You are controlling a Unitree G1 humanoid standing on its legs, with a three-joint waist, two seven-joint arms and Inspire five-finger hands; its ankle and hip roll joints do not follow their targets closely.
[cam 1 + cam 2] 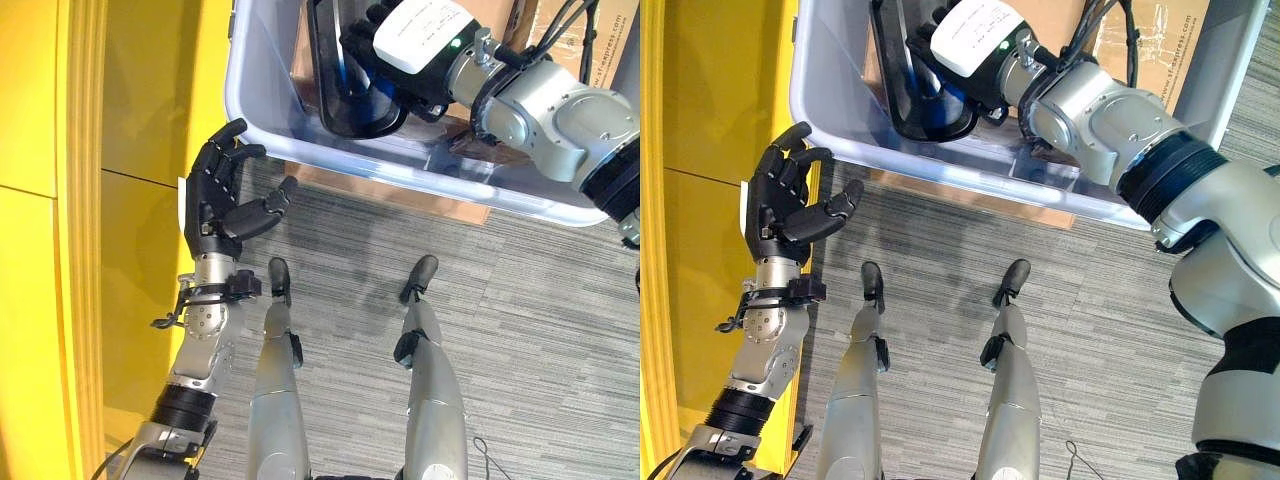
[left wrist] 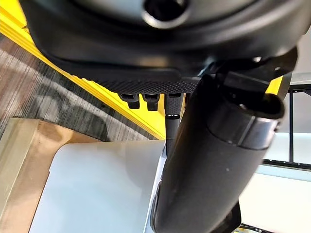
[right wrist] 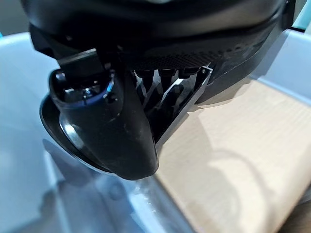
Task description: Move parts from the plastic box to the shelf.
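Plastic, card and carpet around a pale translucent box.

The plastic box [image 1: 420, 160] has smooth, glossy, see-through walls with a bluish tint; the part [image 1: 925, 100] inside it is black moulded plastic with a shiny ribbed face. Under the box lies matt brown cardboard [image 1: 400, 195], and below that a rough, grey, ribbed carpet [image 1: 520, 330]. Beside the box stands a shelf [image 1: 60, 200] of smooth, satin yellow panels. The left hand [image 1: 222, 200] looks matt black; the right hand [image 1: 970, 55] wears a smooth white plastic cover.
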